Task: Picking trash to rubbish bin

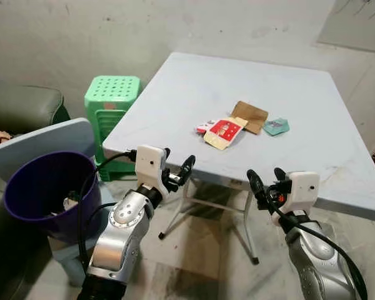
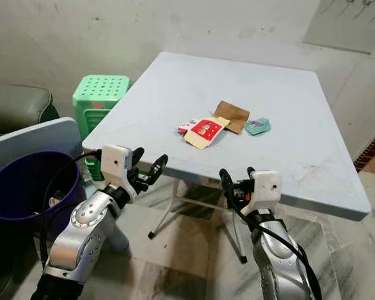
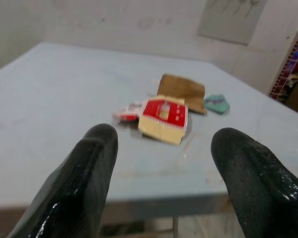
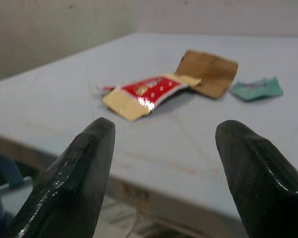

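**Trash on table, both grippers empty**

Obs. 1: My left gripper (image 1: 178, 172) sits at centre-left of the head view, in front of the near table edge. Fingers spread apart, nothing between them. The wrist view looks between my fingertips (image 3: 87, 163) straight at the litter.

Obs. 2: My right gripper (image 1: 264, 181) sits lower centre-right, also short of the table (image 1: 175, 94) edge. Released, nothing held.

Obs. 3: Trash lies in a cluster just right of centre on the tabletop, well beyond both grippers. Red wrapper (image 1: 224, 131) nearest me, with a small red-and-white scrap (image 1: 203, 127) touching its left side. Brown card (image 1: 250, 115) behind it, overlapping the wrapper's far corner. Teal scrap (image 1: 276, 127) just to the right of the card, apart from it.

Obs. 4: Bin (image 1: 25, 187), purple, at the left edge of the frame, below table height. Something pale lies inside; too small to identify. Green stool (image 1: 112, 100) stands behind it, beside the table's left corner.

Assessment: as far as I can judge, four pieces remain on the table and none is in hand. The bin may hold something already. Left to do: reach in, grasp the wrapper first as the nearest piece, carry it left to the bin, then repeat for the others.
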Available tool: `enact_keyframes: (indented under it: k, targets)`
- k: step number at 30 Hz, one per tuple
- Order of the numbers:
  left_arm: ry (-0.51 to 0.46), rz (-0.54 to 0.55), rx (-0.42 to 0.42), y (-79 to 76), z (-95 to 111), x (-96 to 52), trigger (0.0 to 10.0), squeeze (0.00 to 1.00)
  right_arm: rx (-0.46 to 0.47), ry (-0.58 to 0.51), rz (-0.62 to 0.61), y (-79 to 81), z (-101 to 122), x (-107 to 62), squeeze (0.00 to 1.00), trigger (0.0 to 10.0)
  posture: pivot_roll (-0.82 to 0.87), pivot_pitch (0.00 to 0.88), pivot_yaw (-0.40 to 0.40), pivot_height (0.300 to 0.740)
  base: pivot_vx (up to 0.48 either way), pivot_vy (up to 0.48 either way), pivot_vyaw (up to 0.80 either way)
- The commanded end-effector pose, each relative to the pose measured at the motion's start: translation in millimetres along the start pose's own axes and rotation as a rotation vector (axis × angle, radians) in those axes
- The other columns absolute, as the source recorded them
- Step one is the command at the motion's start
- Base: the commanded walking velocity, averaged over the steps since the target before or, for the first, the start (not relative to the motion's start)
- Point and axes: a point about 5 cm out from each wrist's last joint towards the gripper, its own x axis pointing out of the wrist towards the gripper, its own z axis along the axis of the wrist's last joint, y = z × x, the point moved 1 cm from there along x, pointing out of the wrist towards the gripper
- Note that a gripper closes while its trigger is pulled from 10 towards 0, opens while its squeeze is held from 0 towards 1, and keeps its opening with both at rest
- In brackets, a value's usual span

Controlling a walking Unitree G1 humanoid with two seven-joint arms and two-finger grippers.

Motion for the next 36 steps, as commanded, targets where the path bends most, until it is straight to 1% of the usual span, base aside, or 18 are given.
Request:
enact_keyframes:
  k: [1, 6, 16, 36]
  targets:
    - [-0.027, -0.032, 0.015, -3.3, 9.7, 3.1, 10.0, 0.0, 0.016, -0.083, 0.012, 2.2, 15.3, 1.1, 0.0, 10.0, -0.03, 0.044, -0.044, 0.74, 0.356, 0.0, 0.0]
    - [-0.029, -0.042, 0.022, -3.0, 11.3, 4.2, 10.0, 0.0, 0.034, -0.139, -0.024, -3.1, 23.9, 2.6, 0.0, 10.0, -0.03, 0.035, -0.037, 0.74, 0.375, 0.0, 0.0]
    - [-0.033, -0.056, 0.031, -1.8, 12.9, 5.2, 10.0, 0.0, 0.036, -0.158, -0.042, -6.6, 25.7, 2.5, 0.0, 10.0, -0.03, 0.037, -0.032, 0.74, 0.369, 0.0, 0.0]
    - [-0.028, -0.053, 0.04, -1.4, 12.0, 3.4, 10.0, 0.0, 0.051, -0.153, -0.043, -6.0, 23.6, 2.2, 0.0, 10.0, -0.02, 0.056, -0.036, 0.74, 0.328, 0.0, 0.0]
